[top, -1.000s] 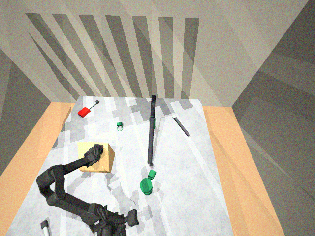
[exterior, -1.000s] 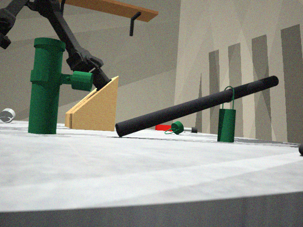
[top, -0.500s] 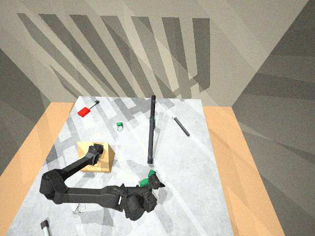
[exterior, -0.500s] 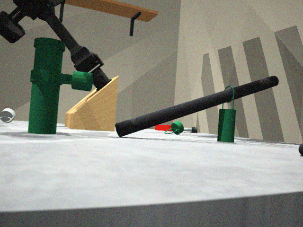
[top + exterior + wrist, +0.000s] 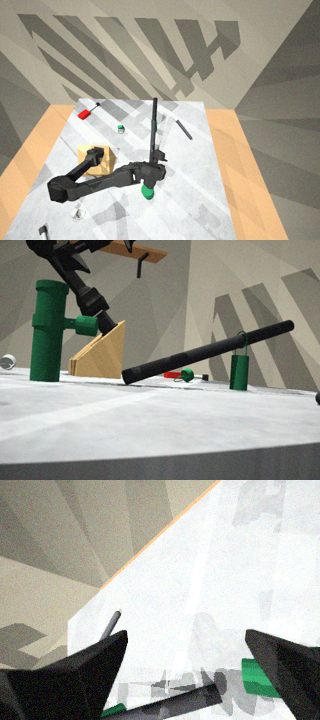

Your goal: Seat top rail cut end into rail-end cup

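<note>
Wide open and empty, your claw point(image 5: 185, 635) hovers above the rail point(image 5: 153, 134) point(image 5: 206, 351) point(image 5: 180, 704), looped but slanting to the counter point(image 5: 180, 180) point(image 5: 160, 420) point(image 5: 165, 570). Likely stiff, slick: grip near the low cut end, leaving its tip bare for the cup point(image 5: 86, 325) point(image 5: 260, 677).

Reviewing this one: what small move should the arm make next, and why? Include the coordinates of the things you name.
Probably lower the open gripper point(image 5: 185, 635) toward the rail's point(image 5: 153, 136) point(image 5: 180, 357) point(image 5: 175, 705) cut end, lining the fingers up around it. That end is down at the table, below and apart from the end cup point(image 5: 86, 325) on the big post point(image 5: 47, 351), and nothing is between the fingers, so the rail likely needs grasping before it can be lifted.
</note>
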### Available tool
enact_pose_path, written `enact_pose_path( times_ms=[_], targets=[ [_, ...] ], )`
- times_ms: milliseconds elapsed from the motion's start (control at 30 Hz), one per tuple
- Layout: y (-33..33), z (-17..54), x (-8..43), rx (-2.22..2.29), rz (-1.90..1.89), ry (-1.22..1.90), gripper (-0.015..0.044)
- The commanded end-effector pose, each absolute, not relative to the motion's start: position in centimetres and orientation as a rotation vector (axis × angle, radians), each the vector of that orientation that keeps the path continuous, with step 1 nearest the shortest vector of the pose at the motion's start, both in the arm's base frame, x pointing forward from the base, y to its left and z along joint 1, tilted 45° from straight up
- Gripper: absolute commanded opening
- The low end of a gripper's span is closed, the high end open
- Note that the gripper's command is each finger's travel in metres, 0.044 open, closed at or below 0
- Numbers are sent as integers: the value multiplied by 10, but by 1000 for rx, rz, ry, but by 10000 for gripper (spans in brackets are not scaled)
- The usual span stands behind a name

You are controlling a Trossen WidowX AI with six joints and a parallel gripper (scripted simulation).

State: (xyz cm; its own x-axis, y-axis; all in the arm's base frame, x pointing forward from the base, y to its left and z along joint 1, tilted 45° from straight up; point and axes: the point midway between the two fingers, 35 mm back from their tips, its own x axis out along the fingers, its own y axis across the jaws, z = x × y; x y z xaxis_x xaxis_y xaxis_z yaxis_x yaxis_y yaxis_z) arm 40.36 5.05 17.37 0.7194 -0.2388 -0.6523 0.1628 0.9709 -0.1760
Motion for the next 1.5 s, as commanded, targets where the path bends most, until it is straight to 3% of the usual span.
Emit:
enact_pose_path(
  times_ms=[0,267,467,1067,1467],
  targets=[
    [86,127,381,-280,-216,859,440],
    [148,60,312,-802,-191,950,440],
    [148,60,311,-827,-186,950,440],
    [32,143,340,-1951,188,1115,440],
    [27,147,340,-1997,206,1126,440]
  ],
)
